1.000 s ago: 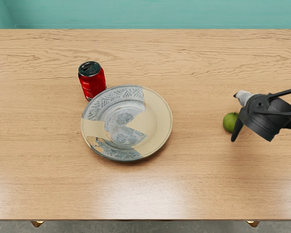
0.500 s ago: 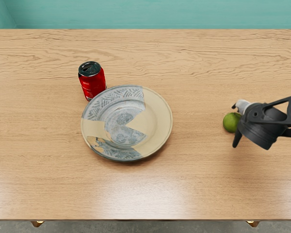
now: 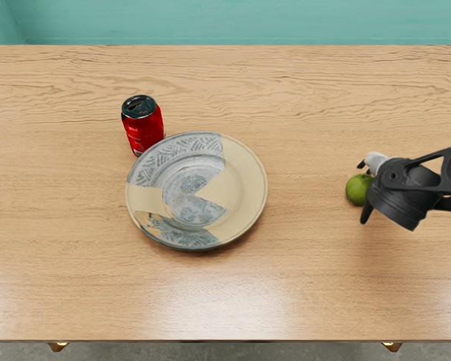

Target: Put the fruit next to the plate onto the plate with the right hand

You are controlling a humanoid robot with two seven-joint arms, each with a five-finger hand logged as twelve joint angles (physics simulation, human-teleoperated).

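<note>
Nearest us we see the right hand (image 3: 400,197), fingers (image 3: 365,213) spread and gripping nothing (one above the fruit, one below). The green fruit (image 3: 355,189) sits on the table (image 3: 301,286) just beside it, well apart from the plate (image 3: 244,188). Farther back stands a red can (image 3: 143,124).

Fruit (image 3: 355,189) partly behind rt hand (image 3: 397,198)

Scene lit brightly, evenly, from above. Pale glare seen on table (image 3: 210,301) near front edge. Faint soft shadows cast beneath plate (image 3: 257,188), can (image 3: 143,126), right hand (image 3: 391,194). Everything rendered sharp, edge to edge.
</note>
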